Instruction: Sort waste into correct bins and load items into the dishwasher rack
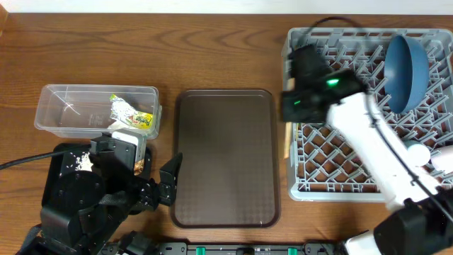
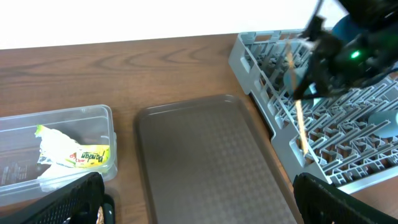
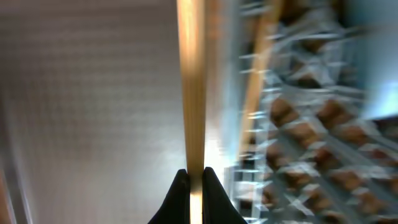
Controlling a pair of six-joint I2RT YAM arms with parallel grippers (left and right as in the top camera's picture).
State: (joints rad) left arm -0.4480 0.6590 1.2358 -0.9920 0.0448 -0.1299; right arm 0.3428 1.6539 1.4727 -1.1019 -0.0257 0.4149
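Observation:
My right gripper is shut on a thin wooden chopstick, which runs straight out from its fingertips. From overhead this gripper hangs at the left wall of the grey dishwasher rack, the chopstick pointing down beside that wall. A second tan stick shows blurred against the rack. A blue bowl stands on edge in the rack. The clear tub holds crumpled paper with a green-yellow wrapper. My left gripper is open and empty over the tray's left edge.
A large brown serving tray lies between the tub and the rack. The black tray with white rice sits under my left arm. Pale cups rest at the rack's right side.

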